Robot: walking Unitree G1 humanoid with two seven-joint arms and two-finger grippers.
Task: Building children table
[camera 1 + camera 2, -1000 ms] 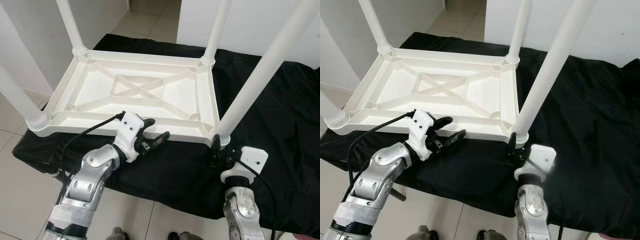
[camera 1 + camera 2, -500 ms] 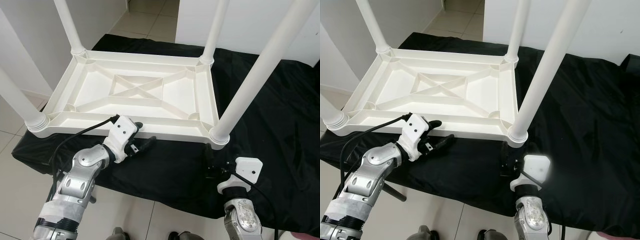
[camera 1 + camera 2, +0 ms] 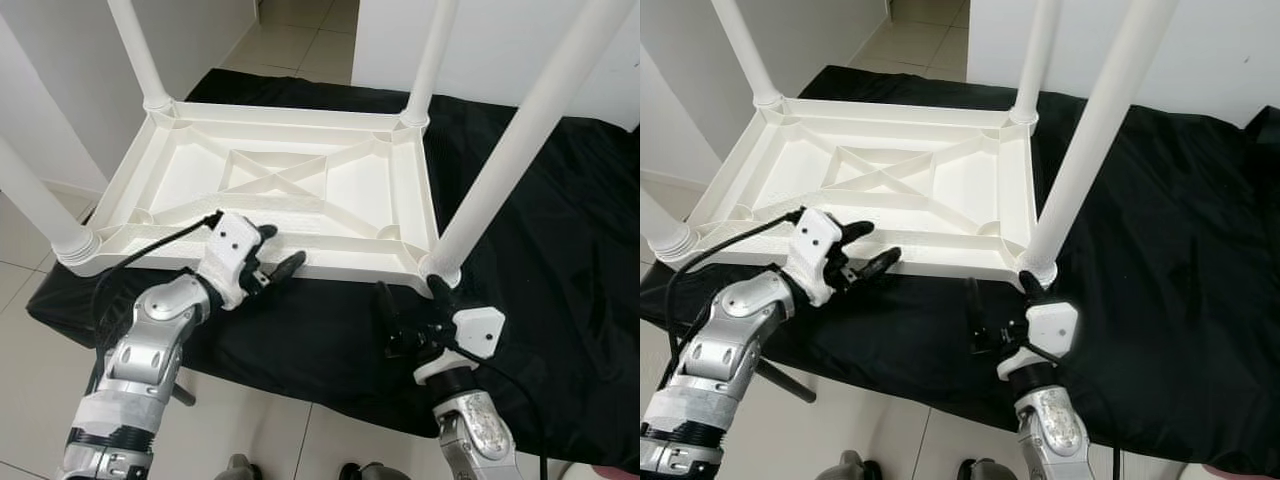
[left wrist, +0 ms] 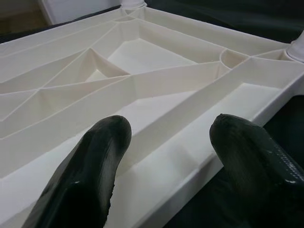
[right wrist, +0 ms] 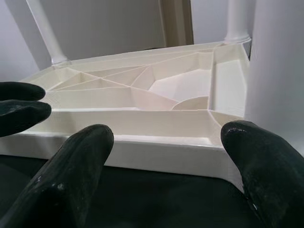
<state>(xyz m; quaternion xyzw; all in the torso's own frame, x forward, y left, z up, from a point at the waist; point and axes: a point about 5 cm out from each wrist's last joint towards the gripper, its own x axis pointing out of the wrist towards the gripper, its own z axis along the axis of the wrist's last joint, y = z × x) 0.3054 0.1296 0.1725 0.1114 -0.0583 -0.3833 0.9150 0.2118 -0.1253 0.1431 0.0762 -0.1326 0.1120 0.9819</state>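
Two grippers are at the near rim of the upturned white table (image 3: 280, 190), and I read both as spread with nothing between the fingers. My left gripper (image 3: 272, 258) sits at the near long edge: in the left wrist view one black finger (image 4: 90, 166) lies over the ribbed underside and the other (image 4: 247, 152) reaches past the outer rim, so the edge falls between them, though I cannot confirm contact. My right gripper (image 3: 412, 310) hovers over the black cloth (image 3: 560, 230) just short of the near right corner; one of its fingers (image 3: 440, 288) points up beside the base of the near right leg (image 3: 520, 140), the other stands apart toward the table's middle. In the right wrist view its finger (image 5: 76, 166) frames the rim with a wide gap to its mate.

Outward, the table lies top-down on the cloth with four round legs pointing up, its underside showing crossed ribs. Beyond the cloth is pale tiled floor (image 3: 290, 30) and white wall (image 3: 60, 80).
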